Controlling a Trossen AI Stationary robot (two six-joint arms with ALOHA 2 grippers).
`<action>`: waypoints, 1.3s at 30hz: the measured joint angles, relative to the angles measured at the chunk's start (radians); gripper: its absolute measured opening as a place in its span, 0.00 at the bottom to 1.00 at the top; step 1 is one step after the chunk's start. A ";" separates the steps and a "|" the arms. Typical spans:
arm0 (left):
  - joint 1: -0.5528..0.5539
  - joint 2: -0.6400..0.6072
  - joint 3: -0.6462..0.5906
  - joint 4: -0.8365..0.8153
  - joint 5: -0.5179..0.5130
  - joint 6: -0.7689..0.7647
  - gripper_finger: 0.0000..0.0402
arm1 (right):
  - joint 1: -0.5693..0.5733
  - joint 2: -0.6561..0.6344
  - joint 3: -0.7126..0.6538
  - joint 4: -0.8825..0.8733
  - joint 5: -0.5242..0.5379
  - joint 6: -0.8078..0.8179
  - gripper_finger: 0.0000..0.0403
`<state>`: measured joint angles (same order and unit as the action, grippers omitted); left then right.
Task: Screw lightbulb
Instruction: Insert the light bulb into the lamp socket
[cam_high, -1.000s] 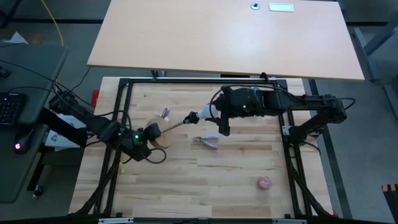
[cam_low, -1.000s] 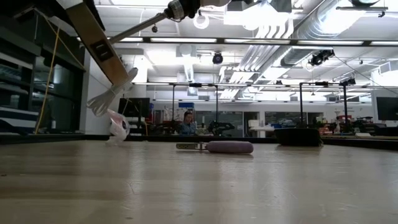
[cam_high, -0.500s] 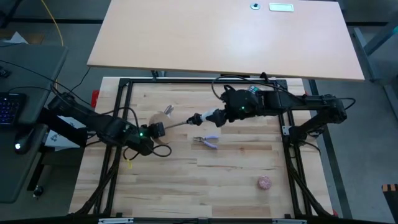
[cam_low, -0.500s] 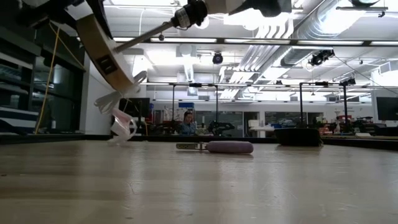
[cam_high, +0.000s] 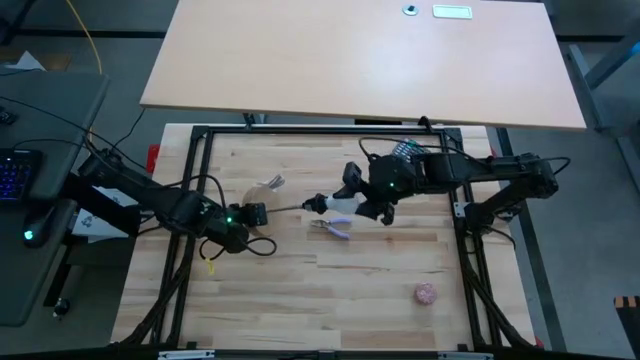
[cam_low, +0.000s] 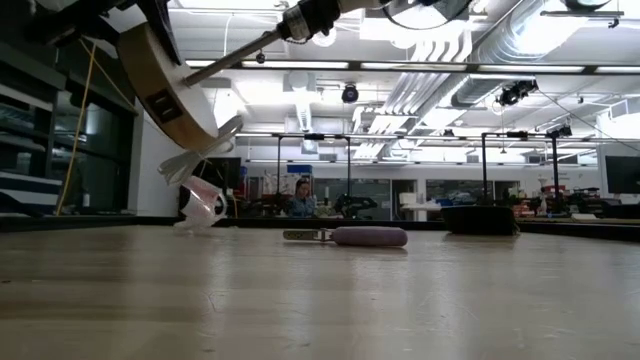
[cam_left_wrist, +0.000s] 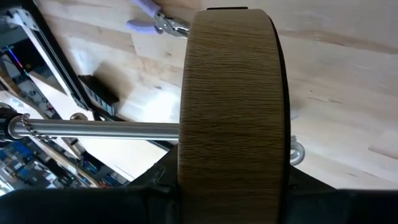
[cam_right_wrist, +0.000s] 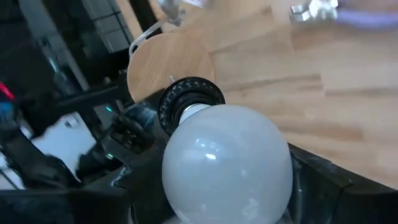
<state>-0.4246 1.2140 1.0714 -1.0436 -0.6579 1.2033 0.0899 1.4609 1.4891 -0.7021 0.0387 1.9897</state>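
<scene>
Four views: overhead, table-level, two wrist-mounted.
High view looks straight down on the whole table (cam_high: 380, 270); low view sits at tabletop height, facing level into the room. Both share the purple-handled pliers (cam_high: 333, 228) (cam_low: 350, 236). Left wrist view is close against the wooden disc (cam_left_wrist: 233, 106); right wrist view close behind the lightbulb (cam_right_wrist: 227, 165), with that disc beyond.

Table (cam_high: 380, 280): left gripper (cam_high: 240, 216) at left-centre clamping wooden disc (cam_left_wrist: 233, 99), stem (cam_high: 285, 206) running right to socket (cam_right_wrist: 189, 99); lightbulb (cam_right_wrist: 227, 165) seated in socket, within right gripper (cam_high: 345, 203) at centre; pliers (cam_high: 332, 228) just below; ball (cam_high: 426, 293) lower right, well apart.
</scene>
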 joint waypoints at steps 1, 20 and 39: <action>-0.005 0.000 0.000 0.001 0.000 0.006 0.27 | 0.003 0.000 0.000 -0.001 -0.001 0.045 0.63; -0.034 0.002 0.001 0.003 0.045 -0.058 0.27 | -0.002 -0.003 0.001 -0.017 -0.059 0.123 0.65; -0.034 0.001 0.001 0.023 0.046 -0.082 0.27 | -0.019 -0.017 0.003 -0.054 -0.068 -0.058 0.66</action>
<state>-0.4583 1.2148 1.0725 -1.0210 -0.6116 1.1210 0.0711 1.4437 1.4921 -0.7562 -0.0296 1.9313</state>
